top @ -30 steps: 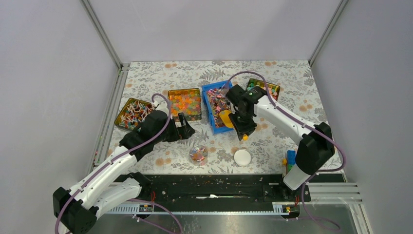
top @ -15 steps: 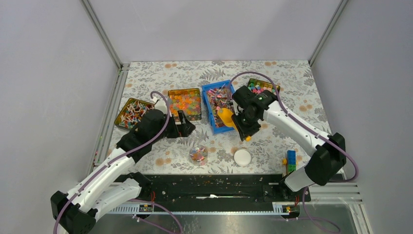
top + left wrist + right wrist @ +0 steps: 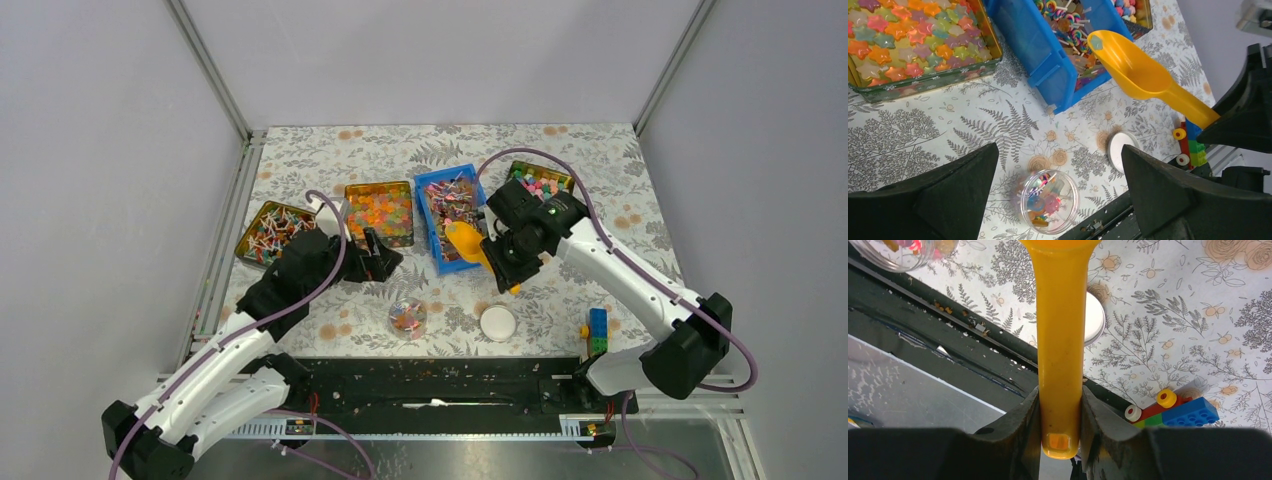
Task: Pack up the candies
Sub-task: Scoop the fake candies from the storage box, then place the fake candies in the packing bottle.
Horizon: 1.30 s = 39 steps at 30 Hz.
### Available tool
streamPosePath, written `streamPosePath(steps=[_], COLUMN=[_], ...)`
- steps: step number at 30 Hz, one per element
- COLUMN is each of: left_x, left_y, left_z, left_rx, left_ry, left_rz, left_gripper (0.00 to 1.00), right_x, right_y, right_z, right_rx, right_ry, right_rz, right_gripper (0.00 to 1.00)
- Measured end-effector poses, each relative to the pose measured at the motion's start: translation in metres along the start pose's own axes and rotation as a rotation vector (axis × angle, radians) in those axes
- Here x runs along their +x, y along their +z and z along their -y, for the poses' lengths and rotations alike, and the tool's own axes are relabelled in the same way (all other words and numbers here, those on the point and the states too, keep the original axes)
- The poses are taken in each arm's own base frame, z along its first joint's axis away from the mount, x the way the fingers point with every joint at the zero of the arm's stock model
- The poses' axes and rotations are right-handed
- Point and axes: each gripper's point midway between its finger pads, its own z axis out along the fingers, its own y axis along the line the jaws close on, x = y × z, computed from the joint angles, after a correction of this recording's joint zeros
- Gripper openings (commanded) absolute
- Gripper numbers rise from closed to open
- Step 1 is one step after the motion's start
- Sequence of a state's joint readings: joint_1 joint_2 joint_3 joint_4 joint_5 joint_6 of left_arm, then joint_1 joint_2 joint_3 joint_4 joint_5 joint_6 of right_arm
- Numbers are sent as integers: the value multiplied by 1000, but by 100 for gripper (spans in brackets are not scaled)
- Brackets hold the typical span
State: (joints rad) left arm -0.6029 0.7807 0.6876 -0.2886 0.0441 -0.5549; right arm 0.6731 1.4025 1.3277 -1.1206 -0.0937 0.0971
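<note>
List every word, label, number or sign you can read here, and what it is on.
No readable text in any view.
The candies in the blue bin: wrappers show swirls and colours only; any print is too small to read.
The yellow scoop: one small grey mark near the tip, no letters.
The toy blocks: plain.
The tablecloth: fern and flower pattern only.

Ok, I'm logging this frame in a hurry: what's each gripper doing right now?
Left gripper: jaws open, holding nothing.
Right gripper: jaws shut on the handle of the yellow scoop.
</note>
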Motion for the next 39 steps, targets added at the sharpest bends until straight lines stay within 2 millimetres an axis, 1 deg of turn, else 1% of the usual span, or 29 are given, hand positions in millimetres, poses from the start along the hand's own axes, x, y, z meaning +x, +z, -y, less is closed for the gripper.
streamPosePath(steps=[4, 12, 19, 24, 29, 32, 34, 39], left_x=[9, 38, 47, 44, 27, 12, 6, 4], left_y=[0, -2, -3, -3, -1, -1, -2, -2], left_z=[-6, -24, -29, -30, -26, -19, -17, -20], left_rx=[-17, -89, -112, -129, -144, -137, -135, -154], left_ry=[11, 9, 13, 14, 17, 20, 22, 19], left_rz=[-31, -152, -193, -189, -157, -124, -108, -96], left_gripper=[97, 97, 97, 97, 97, 97, 97, 97], right_x=[5, 25, 35, 40, 41, 47, 51, 60], right_y=[-1, 6, 5, 0, -6, -8, -9, -13], right_z=[-8, -26, -40, -47, -55, -60, -63, -69], right_rx=[-26, -51, -63, -71, -88, -108, -118, -136], right_ry=[-33, -119, -190, -219, -244, -264, -280, -316], right_rz=[-5, -58, -80, -85, -81, -102, -115, -158], right_gripper=[0, 0, 0, 0, 0, 0, 0, 0])
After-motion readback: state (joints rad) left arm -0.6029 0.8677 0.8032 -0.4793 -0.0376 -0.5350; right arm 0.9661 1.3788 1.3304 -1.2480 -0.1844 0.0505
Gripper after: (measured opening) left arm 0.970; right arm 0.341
